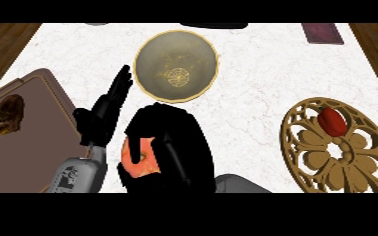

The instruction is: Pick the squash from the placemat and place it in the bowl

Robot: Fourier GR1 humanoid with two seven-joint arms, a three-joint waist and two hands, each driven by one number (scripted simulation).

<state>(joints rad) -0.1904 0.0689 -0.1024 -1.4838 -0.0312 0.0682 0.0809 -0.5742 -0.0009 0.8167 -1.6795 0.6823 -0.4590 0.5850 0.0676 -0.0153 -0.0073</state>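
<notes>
Orange shows between the dark fingers of the right hand (173,145). That orange thing is most likely the squash (140,162). The right hand is curled round it and holds it up near the bottom middle of the view. Most of the squash is hidden by the hand.

The bowl (177,66) sits further away, just beyond the hand. It is round and a dull gold colour, with a thin yellow rim. There is nothing inside it, only a small pattern at the bottom.

So the picking up looks done. The squash is off its mat and in the hand. What is left is to carry it the short way over the bowl, lower it, and let go.

On the right is a round gold placemat (334,150) with cut-out flower shapes. A small red thing (333,120) lies on its far part. It is not the squash.

The left hand (103,112) is on the left, just beside the right hand. Its fingers are straight and point away, and it holds nothing. It is only resting.

Far to the left is a brown board (37,145) with a dark brown lump (10,111) at its edge. I cannot tell what the lump is. A dark red flat thing (322,33) lies at the far right corner of the white counter (251,80).
</notes>
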